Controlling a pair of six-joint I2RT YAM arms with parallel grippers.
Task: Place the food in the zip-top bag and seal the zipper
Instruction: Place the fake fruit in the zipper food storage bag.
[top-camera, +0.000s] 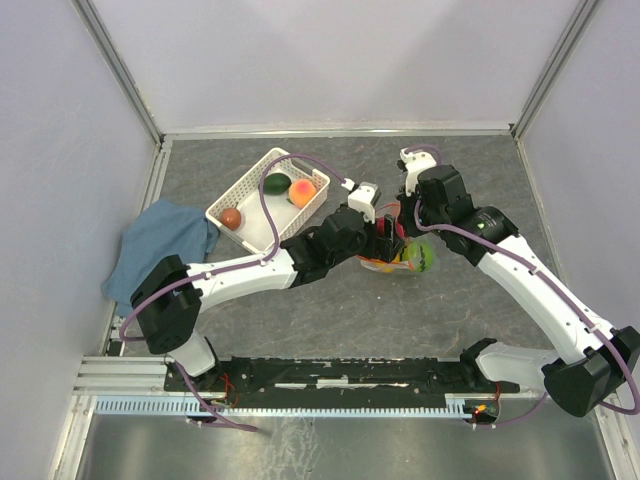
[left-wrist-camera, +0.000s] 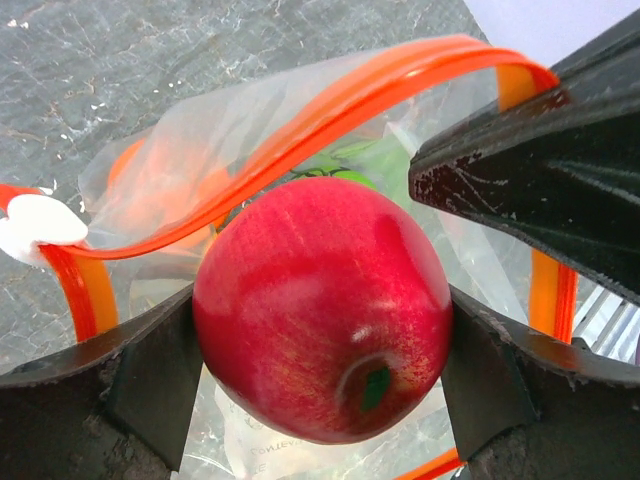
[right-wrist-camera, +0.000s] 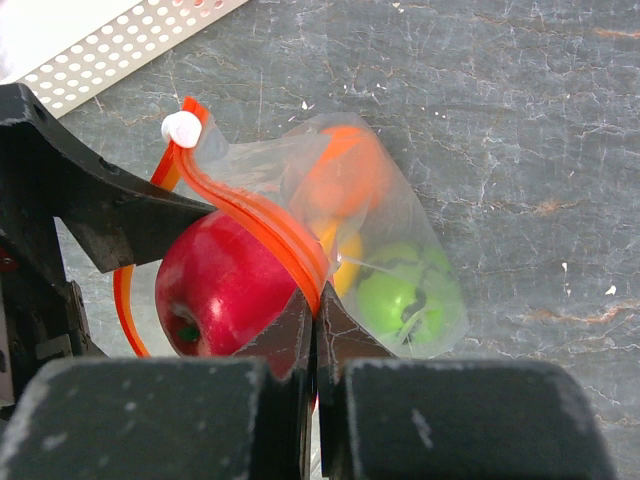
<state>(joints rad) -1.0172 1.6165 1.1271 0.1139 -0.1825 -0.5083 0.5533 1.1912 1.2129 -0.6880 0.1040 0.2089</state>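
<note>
We see the left end effector closed on the red apple, one finger pressed against each flank, so the jaws stand only as far apart as the fruit is wide. The apple sits at the mouth of the zip-top bag. In the left wrist view one run of the zipper arcs over it from 9 o'clock to 2 o'clock, and a second run shows below at 5 o'clock. How far past the rim it sits we cannot say for sure.

The right end effector has its fingers almost together, and the red-orange strip runs down into the narrow gap between them, so it appears to be pinching the zipper and holding the mouth up. The white slider sits at the 11 o'clock end of that strip.

Three fruits lie inside the clear plastic: the orange at 12 o'clock, the yellow lemon in the middle, and the green round one at 5 o'clock.

In the top view the bag lies mid-bench between the two wrists. The white basket stands at 10 o'clock of it, well apart, and holds the dark green avocado, the peach just beside it and the brown piece near the opposite corner. A blue cloth lies crumpled at 8 o'clock of the basket, touching its wall.
</note>
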